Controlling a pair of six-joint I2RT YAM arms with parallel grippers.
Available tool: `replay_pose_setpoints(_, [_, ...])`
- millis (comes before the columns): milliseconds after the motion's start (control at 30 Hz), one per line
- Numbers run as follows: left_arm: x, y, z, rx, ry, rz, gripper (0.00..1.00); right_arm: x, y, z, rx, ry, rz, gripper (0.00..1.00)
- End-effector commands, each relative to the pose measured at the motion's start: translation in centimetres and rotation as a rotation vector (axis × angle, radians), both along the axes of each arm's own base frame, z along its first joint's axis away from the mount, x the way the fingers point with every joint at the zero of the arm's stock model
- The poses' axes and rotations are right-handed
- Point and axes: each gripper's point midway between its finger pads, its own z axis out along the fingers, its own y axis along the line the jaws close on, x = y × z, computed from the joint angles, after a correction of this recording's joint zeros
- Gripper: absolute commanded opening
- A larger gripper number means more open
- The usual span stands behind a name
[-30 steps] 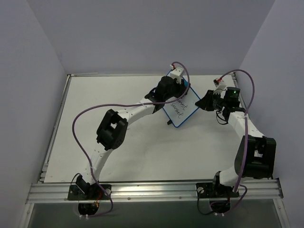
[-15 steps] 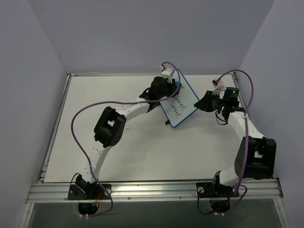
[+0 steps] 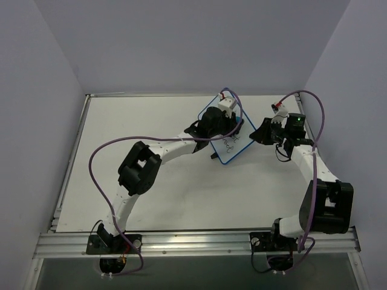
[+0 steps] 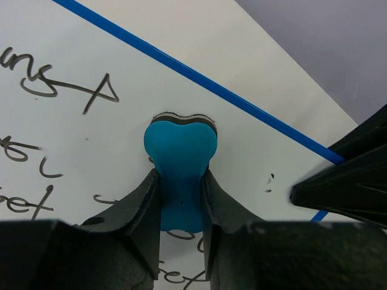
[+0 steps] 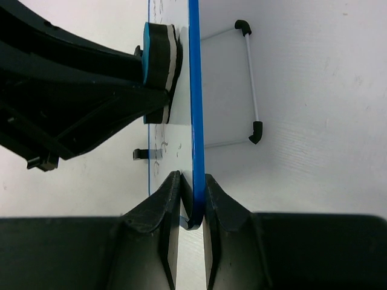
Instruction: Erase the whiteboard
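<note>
The pale, matte counter [image 3: 109,121] carries everything. From its base at the near left, the left arm bends at a black elbow and reaches forward and to the right, its wrist pointing at the face of the whiteboard [image 3: 233,148]. The left gripper [image 3: 231,127] is pinching a small blue eraser [image 4: 181,142]. The wrist view shows the eraser's rounded, bone-like head and the dark pad under it pressed flat against the glossy white surface. Black handwriting runs to the left of the eraser and below it, and a thin blue frame line crosses above.

The whiteboard stands propped up at the far middle of the counter, a little right of centre, between the two grippers. It is a small rectangle with rounded blue corners.

The right arm rises from the near right, folds at its elbow and reaches forward and inward. The right gripper [image 3: 261,134] is clamped on the board's right-hand edge. Its wrist view shows the board edge-on, with the blue rim [image 5: 195,90] caught between the black fingers [image 5: 171,199]. Only this view shows the eraser's [image 5: 158,66] layered side and, behind the board, a thin wire stand [image 5: 251,78] with black end caps resting on the counter [image 5: 314,90].
</note>
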Motion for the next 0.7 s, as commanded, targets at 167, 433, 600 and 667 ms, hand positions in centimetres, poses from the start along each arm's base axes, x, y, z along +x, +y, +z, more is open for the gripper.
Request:
replay_pose_setpoints(167, [-6.6, -3.3, -2.2, 0.113, 0.108, -0.174, 0.02, 0.3, -0.2, 3.8, -0.110, -0.216, 0.012, 0.00])
replay_pose_setpoints(433, [-10.8, -4.9, -0.7, 0.120, 0.068, -0.212, 0.02, 0.5, -0.5, 3.8, -0.140, -0.225, 0.006, 0.00])
replay_pose_setpoints(600, [-12.1, -4.9, -0.5, 0.082, 0.073, -0.244, 0.02, 0.4, -0.4, 3.9, -0.136, -0.233, 0.010, 0.00])
replay_pose_setpoints(667, [-12.0, -4.8, -0.3, 0.081, 0.071, -0.235, 0.02, 0.4, -0.4, 4.0, -0.136, -0.236, 0.010, 0.00])
